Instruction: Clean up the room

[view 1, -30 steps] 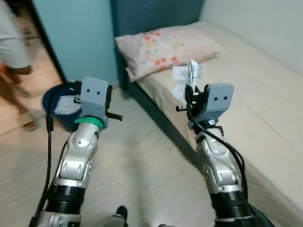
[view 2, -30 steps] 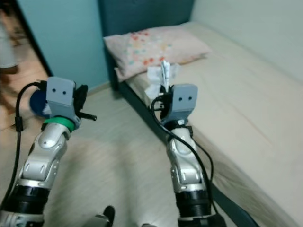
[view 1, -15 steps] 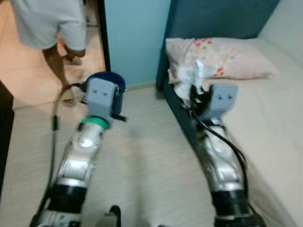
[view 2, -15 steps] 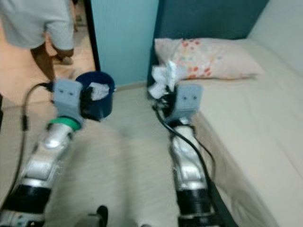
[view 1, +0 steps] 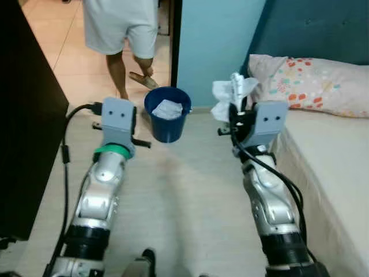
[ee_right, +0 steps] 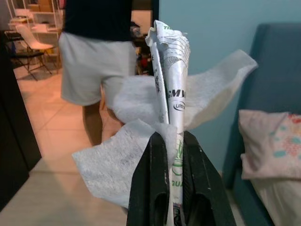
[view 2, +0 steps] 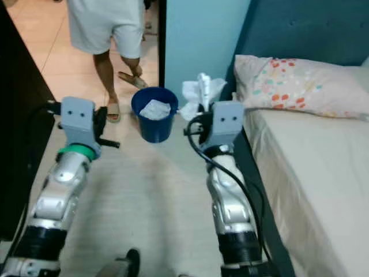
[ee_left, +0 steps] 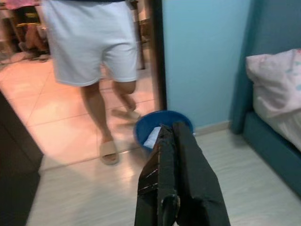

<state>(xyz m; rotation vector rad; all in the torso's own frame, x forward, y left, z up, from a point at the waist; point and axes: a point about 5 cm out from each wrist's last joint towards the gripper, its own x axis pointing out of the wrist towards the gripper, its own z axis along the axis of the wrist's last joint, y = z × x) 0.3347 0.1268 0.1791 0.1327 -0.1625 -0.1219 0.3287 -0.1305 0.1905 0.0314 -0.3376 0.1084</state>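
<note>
**Paper held up near the bucket**

Head views: the right tool [view 1: 235,112] is raised beside the bed [view 1: 334,173], clamping crumpled paper [view 1: 230,95] to the right of the blue bucket [view 1: 167,113].

Left wrist view: the left tool [ee_left: 173,141] is closed and empty, pointing at the bucket.

Right wrist view: fingers [ee_right: 155,174] pinch the paper; a person [ee_right: 96,61] stands beyond.

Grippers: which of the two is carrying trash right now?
The right gripper, shut on a white tissue and printed wrapper, raised beside the bed. The left gripper is shut on nothing, pointing toward the blue bucket.
</note>
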